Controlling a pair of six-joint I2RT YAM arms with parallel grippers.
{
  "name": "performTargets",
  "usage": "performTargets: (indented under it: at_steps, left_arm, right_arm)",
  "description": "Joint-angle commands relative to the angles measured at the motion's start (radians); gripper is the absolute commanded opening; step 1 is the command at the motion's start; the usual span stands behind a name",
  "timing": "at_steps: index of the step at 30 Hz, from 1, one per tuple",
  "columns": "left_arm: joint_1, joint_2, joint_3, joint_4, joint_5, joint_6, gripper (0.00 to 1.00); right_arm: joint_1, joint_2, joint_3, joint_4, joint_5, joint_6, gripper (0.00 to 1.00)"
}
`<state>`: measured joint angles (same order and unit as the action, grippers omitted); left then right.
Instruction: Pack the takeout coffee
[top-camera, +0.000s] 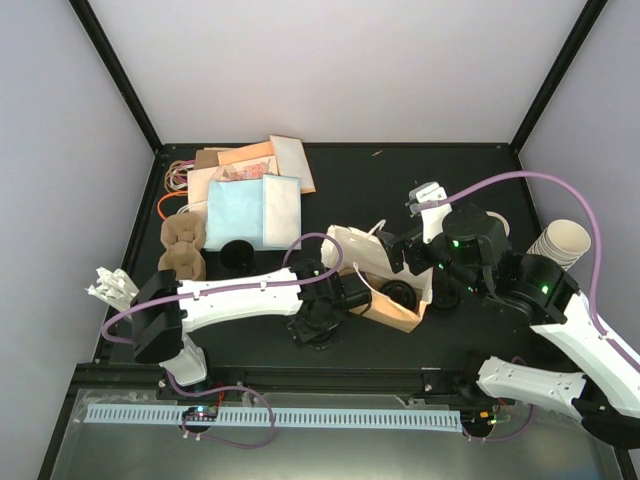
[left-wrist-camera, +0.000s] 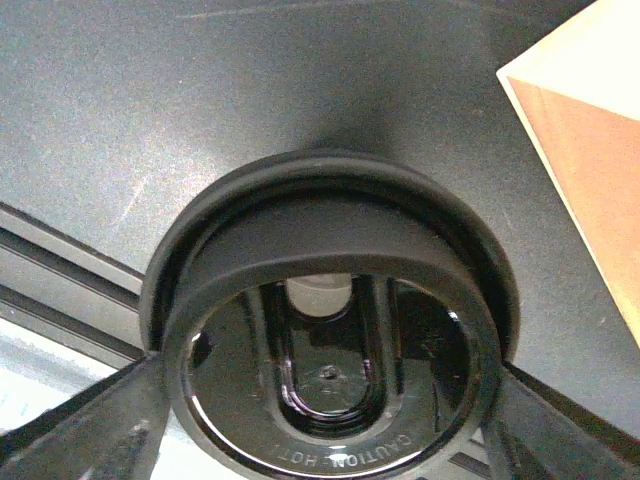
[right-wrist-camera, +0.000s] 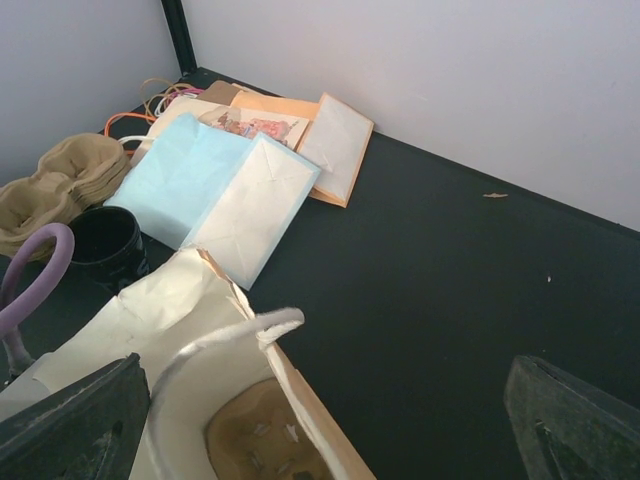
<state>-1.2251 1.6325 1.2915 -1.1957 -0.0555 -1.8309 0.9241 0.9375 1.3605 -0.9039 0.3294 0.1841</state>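
The takeout coffee shows in the left wrist view as a round black lid (left-wrist-camera: 330, 250) marked "CAUTION HOT". Its white cup is hidden beneath the lid. My left gripper (left-wrist-camera: 330, 430) has a finger (left-wrist-camera: 95, 430) against each side of it, shut on it. From above, this gripper (top-camera: 320, 322) points down just left of the open paper bag (top-camera: 350, 245) and covers the coffee. My right gripper (top-camera: 425, 262) hovers open over the bag's right side. Its wrist view looks past the white handle (right-wrist-camera: 265, 328) into the bag (right-wrist-camera: 170, 300), where a brown insert (right-wrist-camera: 250, 440) lies at the bottom.
Flat blue and cream bags (top-camera: 250, 210) lie at the back left beside brown cup carriers (top-camera: 183, 245) and a black cup (top-camera: 237, 255). Stacked cream cups (top-camera: 560, 242) lie at the right wall. A white clip-like piece (top-camera: 112, 288) sits at the left edge.
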Motion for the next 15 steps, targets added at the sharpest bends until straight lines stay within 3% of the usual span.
performTargets:
  at_steps: [1,3,15]
  left_arm:
    - [0.001,0.016,-0.018,-0.022,0.014,-0.003,0.80]
    - [0.001,0.011,-0.020,-0.024,0.005,-0.008,0.76]
    - [0.010,-0.057,0.011,-0.138,-0.095,0.014,0.74]
  right_arm:
    - [-0.005,-0.013,-0.011,0.023,-0.010,-0.009,0.99]
    - [-0.005,-0.013,-0.011,0.022,-0.011,-0.009,0.99]
    - [-0.005,-0.008,-0.005,0.008,-0.021,-0.004,1.00]
